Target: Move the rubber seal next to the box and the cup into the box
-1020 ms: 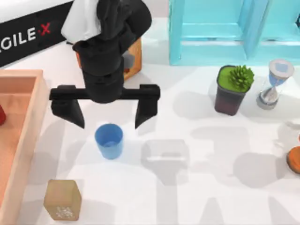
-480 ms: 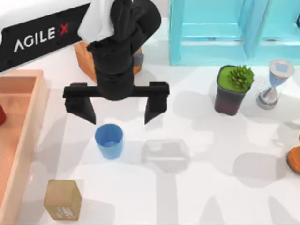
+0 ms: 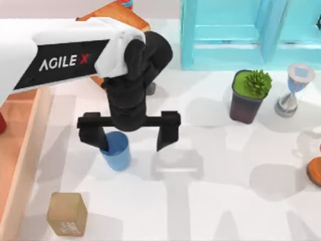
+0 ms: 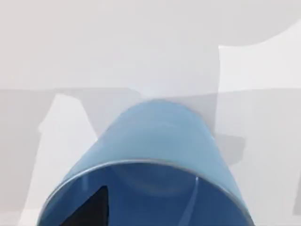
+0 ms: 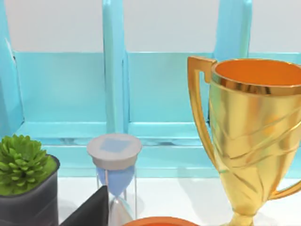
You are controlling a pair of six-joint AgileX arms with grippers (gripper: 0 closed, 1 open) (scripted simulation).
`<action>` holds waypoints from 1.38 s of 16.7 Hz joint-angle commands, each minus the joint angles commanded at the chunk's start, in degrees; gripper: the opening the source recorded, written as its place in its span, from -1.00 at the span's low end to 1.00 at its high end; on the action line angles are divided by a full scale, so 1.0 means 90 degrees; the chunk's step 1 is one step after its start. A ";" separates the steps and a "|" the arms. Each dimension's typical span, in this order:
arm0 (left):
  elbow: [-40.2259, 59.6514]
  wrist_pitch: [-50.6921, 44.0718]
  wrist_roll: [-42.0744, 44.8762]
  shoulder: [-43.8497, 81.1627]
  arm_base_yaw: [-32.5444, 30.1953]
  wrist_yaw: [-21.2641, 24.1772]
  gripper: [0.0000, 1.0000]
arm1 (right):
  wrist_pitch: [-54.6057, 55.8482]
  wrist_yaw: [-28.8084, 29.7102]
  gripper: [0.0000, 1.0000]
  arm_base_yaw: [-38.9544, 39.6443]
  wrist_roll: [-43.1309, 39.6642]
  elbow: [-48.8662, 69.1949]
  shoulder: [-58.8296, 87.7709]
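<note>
The blue cup point(image 3: 117, 153) stands upright on the white table, left of centre. My left gripper point(image 3: 131, 135) hangs open over it, one finger point(image 3: 95, 135) at the cup's left rim and the other well off to its right. In the left wrist view the cup point(image 4: 155, 150) is very close, with a dark fingertip point(image 4: 91, 209) showing against its inside. The tan rubber seal point(image 3: 66, 214) sits near the front edge, left of the cup. The reddish-brown box point(image 3: 27, 155) lies along the left edge. My right arm is parked at the right, its camera facing the shelf.
A turquoise shelf point(image 3: 235, 35) spans the back. A dark plant pot point(image 3: 248, 98), an hourglass point(image 3: 293, 90) and an orange object point(image 3: 315, 170) stand at the right, with a gold trophy point(image 5: 254, 136) there too. A wood-grain cube point(image 3: 134, 20) sits behind my left arm.
My left gripper has moved toward the table's front and come down around the cup, still open. The cup and the rubber seal have not moved.
</note>
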 joint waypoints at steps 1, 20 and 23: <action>-0.0123 0.0171 -0.0001 0.0048 -0.0001 0.0000 1.00 | 0.0000 0.0000 1.00 0.0000 0.0000 0.0000 0.0000; -0.0237 0.0320 -0.0001 0.0092 -0.0003 0.0001 -1.00 | 0.0000 0.0000 1.00 0.0000 0.0000 0.0000 0.0000; -0.0237 0.0320 -0.0001 0.0092 -0.0003 0.0001 -1.00 | 0.0000 0.0000 1.00 0.0000 0.0000 0.0000 0.0000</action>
